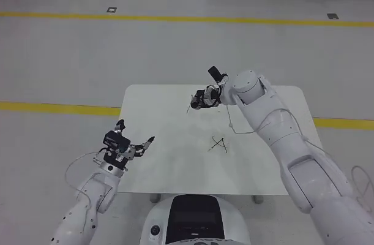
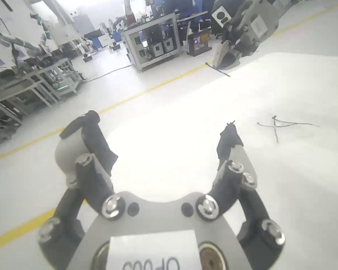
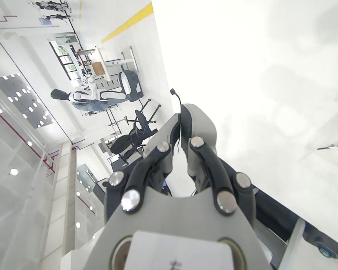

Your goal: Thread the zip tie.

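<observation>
**Right tool has the zip tie pinched, left tool sitting wide open**

The right tool (image 3: 181, 122) is clamped flat on a thin black zip tie (image 3: 173, 92). What looks like the head end pokes out past its fingertips, and the rest of the strap trails back between the pads. My guess is it's gripped that way so the little head stays exposed and steady for the tail to go through.

The left tool (image 2: 160, 139) is well apart from it and pointed toward it. Its fingers are spread wide with nothing between them, so to me it looks parked to catch the loose end.

A few spare ties (image 1: 218, 145) lie crossed on the surface (image 1: 174, 174), nearer the right tool than the left, and neither tool touches them.

Nothing's been fed through the head yet, so I'd say threading hasn't started. The fiddly part will be lining that floppy tail up with such a tiny slot.
</observation>
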You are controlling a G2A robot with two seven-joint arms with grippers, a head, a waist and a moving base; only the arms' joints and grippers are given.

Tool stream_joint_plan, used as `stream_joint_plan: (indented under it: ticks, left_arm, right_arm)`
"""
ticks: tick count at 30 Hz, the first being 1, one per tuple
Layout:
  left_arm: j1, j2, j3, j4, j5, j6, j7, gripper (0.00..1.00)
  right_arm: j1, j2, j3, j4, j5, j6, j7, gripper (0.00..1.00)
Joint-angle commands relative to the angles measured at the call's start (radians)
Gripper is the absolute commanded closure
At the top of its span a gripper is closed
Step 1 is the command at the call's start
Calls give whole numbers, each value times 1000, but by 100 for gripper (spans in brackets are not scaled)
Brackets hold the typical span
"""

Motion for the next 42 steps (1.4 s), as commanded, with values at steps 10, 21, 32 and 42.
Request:
stream_joint_plan:
  ticks: [10,21,32,42]
  left_arm:
    - [-21,28,27,-16,76,22,-30,0]
    - [-227,319,373,8,76,277,-176,0]
    - [-316,386,534,27,76,401,-175,0]
    - [-464,426,671,54,76,393,-239,0]
  right_arm:
    - [-30,0,-8,-51,-1,0,-13,100]
    - [-25,-14,-31,-51,11,0,-37,100]
    - [-20,-13,-10,-32,33,0,-65,100]
    - [-54,-26,-36,-79,33,0,-143,100]
